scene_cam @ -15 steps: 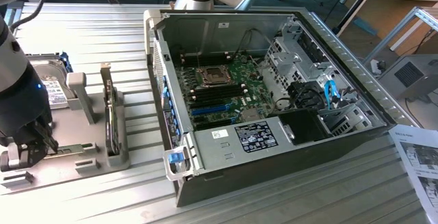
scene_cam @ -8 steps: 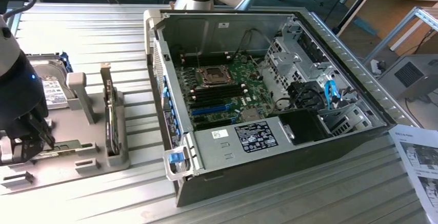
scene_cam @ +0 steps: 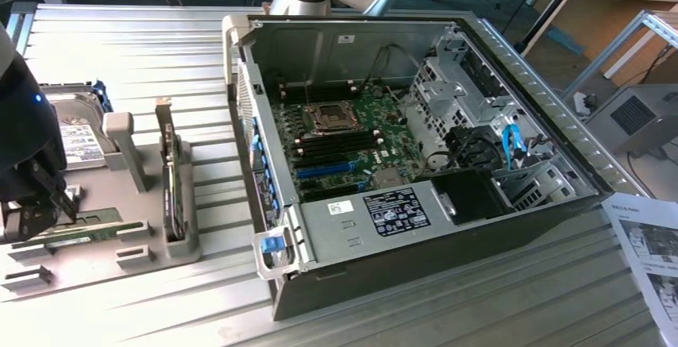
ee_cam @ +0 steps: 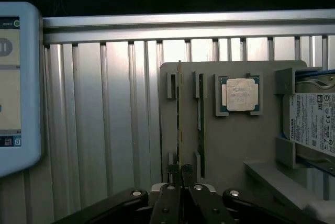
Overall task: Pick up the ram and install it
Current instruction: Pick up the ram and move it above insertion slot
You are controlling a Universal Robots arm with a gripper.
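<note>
— Where is the arm's black metal gripper [ee_cam: 180, 176]?
— Low over the flat grey plastic parts tray [ee_cam: 230, 145], which lies on the ribbed aluminium table [ee_cam: 104, 130]. That is at the exterior view's left, well apart from the open black and silver computer case [scene_cam: 424, 228].

— And its jaws?
— Pressed together, pinching the near end of the ram [ee_cam: 179, 114]. That's the thin, long green circuit-board stick held on edge above a slot of the tray.

— Is the ram lifted clear of the slot?
— Yes. Its length runs along the slot, above the grey end blocks.

— What sits beside it?
— A second green memory stick [ee_cam: 200, 124] stands on edge in the neighbouring slot, parallel and just beside it. Beyond that, a square silver-topped processor chip [ee_cam: 241, 94] lies in its own recess. A silver hard drive with a white label [ee_cam: 314, 122] sits at the tray's edge.

— Anything else on the tray?
— In the exterior view, a larger card with a metal bracket [scene_cam: 170, 180] stands upright in a holder.

— And the case?
— It lies on its side with the panel off and the green motherboard [scene_cam: 387, 117] exposed. Long black memory slots [scene_cam: 344, 142] run just beside the square processor socket [scene_cam: 330, 114].

— Other things around?
— A white-framed tablet screen [ee_cam: 15, 88] is near the table edge. A printed paper sheet [scene_cam: 646, 244] lies at the exterior view's right.
</note>
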